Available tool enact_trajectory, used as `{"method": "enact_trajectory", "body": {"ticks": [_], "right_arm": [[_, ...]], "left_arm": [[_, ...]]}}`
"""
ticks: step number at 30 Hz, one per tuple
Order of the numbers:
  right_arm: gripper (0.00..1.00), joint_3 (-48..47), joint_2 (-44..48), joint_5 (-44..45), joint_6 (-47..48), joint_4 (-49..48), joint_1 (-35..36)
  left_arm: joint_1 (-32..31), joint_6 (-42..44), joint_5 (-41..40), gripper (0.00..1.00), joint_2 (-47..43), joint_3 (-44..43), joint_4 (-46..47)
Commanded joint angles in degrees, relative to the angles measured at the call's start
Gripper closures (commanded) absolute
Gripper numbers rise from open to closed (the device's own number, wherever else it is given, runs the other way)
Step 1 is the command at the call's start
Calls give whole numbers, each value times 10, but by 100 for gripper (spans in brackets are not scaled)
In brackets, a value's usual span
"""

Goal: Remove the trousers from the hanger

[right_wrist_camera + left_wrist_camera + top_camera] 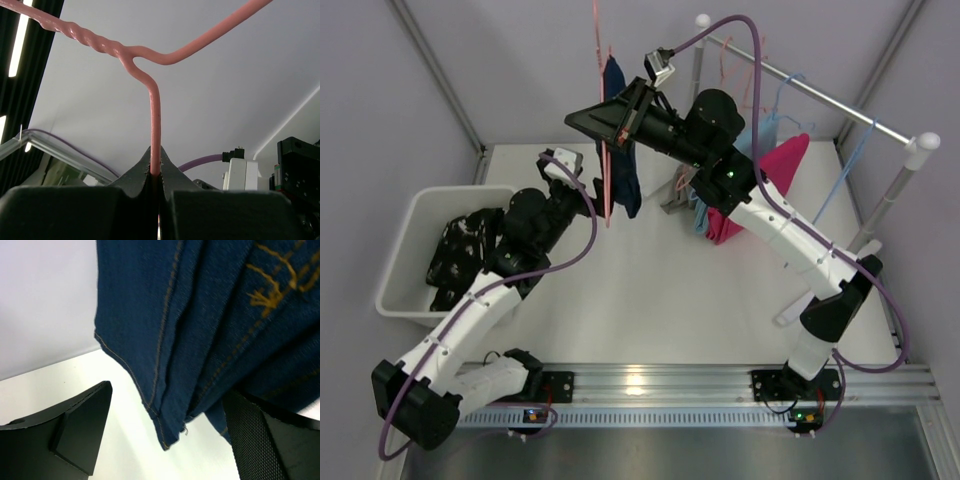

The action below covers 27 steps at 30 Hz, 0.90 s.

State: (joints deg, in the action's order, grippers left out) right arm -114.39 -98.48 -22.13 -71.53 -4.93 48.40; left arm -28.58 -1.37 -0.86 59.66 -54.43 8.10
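Right end effector (155,176) pinches hanger (155,115); left end effector (169,436) spread; navy trousers (200,315) hang vertical, pointing down

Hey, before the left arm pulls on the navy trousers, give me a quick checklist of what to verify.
1. Right gripper shut on the pink hanger: ok.
2. Left gripper open: ok.
3. Navy trousers hem hanging between its fingers: ok.
4. Cloth clamped by the left gripper: not ok.
5. How the trousers sit on the hanger bar: cannot tell.
6. Bin free space beside the black trousers: ok.
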Motion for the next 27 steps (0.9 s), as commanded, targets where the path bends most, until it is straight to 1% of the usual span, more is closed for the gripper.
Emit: {"method": "enact_trajectory", "body": {"ticks": [1,4,6,8,11,12,16,19,21,22,25,26,27], "right_arm": [[100,-17,49,-5,16,-68,20],[100,-16,50,-6,16,-67,21],[100,-15,53,-7,14,-65,22],[100,-12,55,-8,13,-62,23],[100,-1,58,-8,10,-61,26],[100,1,58,-8,10,-61,27],[100,6,61,-11,9,-60,31],[100,8,63,-12,8,-60,32],[100,8,64,-12,8,-56,32],[100,10,65,-13,8,-56,32],[100,13,68,-12,11,-54,32],[100,19,70,-12,13,-54,32],[100,22,74,-11,17,-53,31]], "left_arm": [[-2,-3,-38,7,5,-30,56],[-2,9,-84,10,13,-37,60],[0,32,-94,13,16,-36,79],[1,36,-84,13,14,-35,100],[1,32,-27,12,13,-37,126],[2,33,-19,11,14,-38,133],[1,49,-24,9,27,-56,162],[0,79,-24,8,36,-61,184],[0,101,-22,14,46,-73,185],[0,109,-26,22,50,-81,187],[0,124,-24,39,50,-86,188],[0,125,-23,53,46,-86,187],[0,128,-20,58,42,-84,187]]}}
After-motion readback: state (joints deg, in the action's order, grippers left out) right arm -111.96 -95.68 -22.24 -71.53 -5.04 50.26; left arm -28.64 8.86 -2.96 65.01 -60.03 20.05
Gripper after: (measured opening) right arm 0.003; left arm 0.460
